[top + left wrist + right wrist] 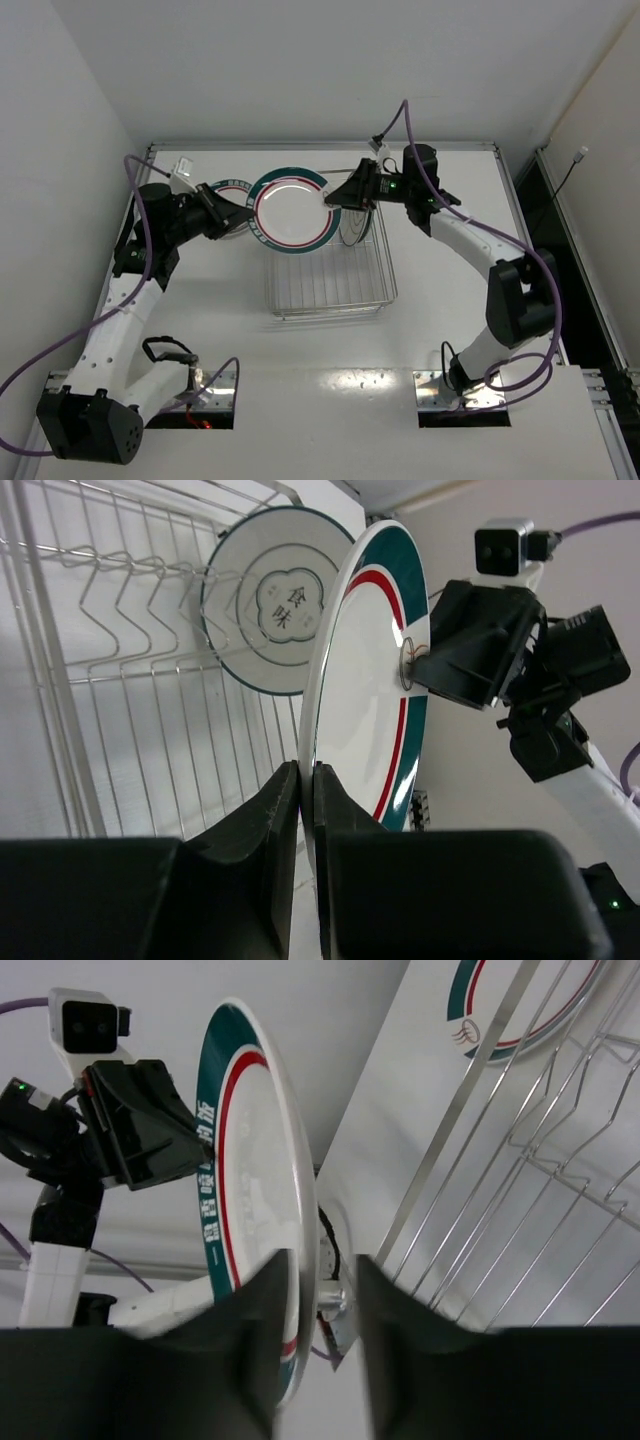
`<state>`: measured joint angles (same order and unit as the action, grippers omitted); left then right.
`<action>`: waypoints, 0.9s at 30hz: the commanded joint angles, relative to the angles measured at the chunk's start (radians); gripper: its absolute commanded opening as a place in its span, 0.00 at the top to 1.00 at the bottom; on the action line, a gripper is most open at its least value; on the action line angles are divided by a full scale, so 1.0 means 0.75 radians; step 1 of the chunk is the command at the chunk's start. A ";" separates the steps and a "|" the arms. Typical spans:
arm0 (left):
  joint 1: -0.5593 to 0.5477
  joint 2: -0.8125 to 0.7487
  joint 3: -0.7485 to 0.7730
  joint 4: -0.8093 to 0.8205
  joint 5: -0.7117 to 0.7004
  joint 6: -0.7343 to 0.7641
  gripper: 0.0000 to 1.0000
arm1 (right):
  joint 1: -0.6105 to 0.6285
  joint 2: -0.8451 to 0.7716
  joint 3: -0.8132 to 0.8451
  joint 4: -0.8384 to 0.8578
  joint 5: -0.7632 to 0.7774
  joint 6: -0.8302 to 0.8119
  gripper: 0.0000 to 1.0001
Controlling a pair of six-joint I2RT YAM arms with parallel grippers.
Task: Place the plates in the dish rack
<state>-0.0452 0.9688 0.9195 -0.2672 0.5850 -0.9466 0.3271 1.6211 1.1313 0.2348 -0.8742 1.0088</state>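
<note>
A white plate with green-and-red rim bands (290, 210) is held roughly flat above the far end of the dish rack (330, 285). My left gripper (308, 780) is shut on its left rim. My right gripper (322, 1290) straddles the opposite rim with its jaws open: one finger lies against the plate's face, and the other stands apart behind it. The pale grey plate with the flower-like centre (270, 600) stands upright in the rack. A second banded plate (232, 195) lies flat on the table left of the rack. The small teal plate is out of view.
The rack's upright wire prongs (120, 590) run along its floor beside the held plate. The white table (330, 400) has walls on three sides. A small white camera (185, 166) sits on my left arm. Purple cables (145, 240) trail along both arms.
</note>
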 commanded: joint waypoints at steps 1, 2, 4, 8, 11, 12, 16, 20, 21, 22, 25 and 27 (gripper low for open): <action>-0.064 -0.011 0.011 0.160 -0.041 -0.071 0.94 | 0.010 0.019 0.024 0.076 -0.051 0.001 0.81; -0.064 -0.011 0.026 0.148 -0.054 -0.059 0.94 | 0.010 0.019 0.024 0.076 -0.064 0.001 0.90; -0.081 0.003 0.044 0.103 -0.083 -0.022 0.89 | -0.004 0.005 0.024 0.061 -0.035 0.001 0.99; -0.081 0.068 0.136 -0.118 -0.193 0.155 0.76 | -0.031 -0.108 0.068 -0.157 0.142 -0.162 1.00; -0.069 0.109 0.191 -0.305 -0.340 0.294 0.61 | -0.015 -0.222 0.188 -0.517 0.483 -0.370 1.00; -0.069 0.138 0.230 -0.357 -0.452 0.317 0.53 | 0.003 -0.247 0.234 -0.742 0.782 -0.414 1.00; -0.024 0.183 0.283 -0.525 -0.655 0.383 0.32 | 0.108 -0.323 0.338 -1.000 1.334 -0.476 1.00; 0.021 0.195 0.283 -0.570 -0.704 0.407 0.19 | 0.200 -0.300 0.455 -1.153 1.725 -0.527 1.00; 0.021 0.211 0.283 -0.570 -0.723 0.419 0.19 | 0.216 -0.276 0.486 -1.192 1.777 -0.527 1.00; 0.034 0.212 0.283 -0.570 -0.723 0.420 0.18 | 0.237 -0.243 0.520 -1.233 1.828 -0.539 1.00; 0.058 0.242 0.267 -0.582 -0.749 0.432 0.18 | 0.320 -0.088 0.732 -1.401 2.012 -0.554 1.00; 0.058 0.261 0.253 -0.595 -0.749 0.432 0.18 | 0.384 0.006 0.796 -1.481 2.135 -0.568 1.00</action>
<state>-0.0151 1.1568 1.0931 -0.6891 0.0597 -0.6521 0.5587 1.5417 1.6382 -0.7620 0.4950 0.6147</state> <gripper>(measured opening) 0.819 0.041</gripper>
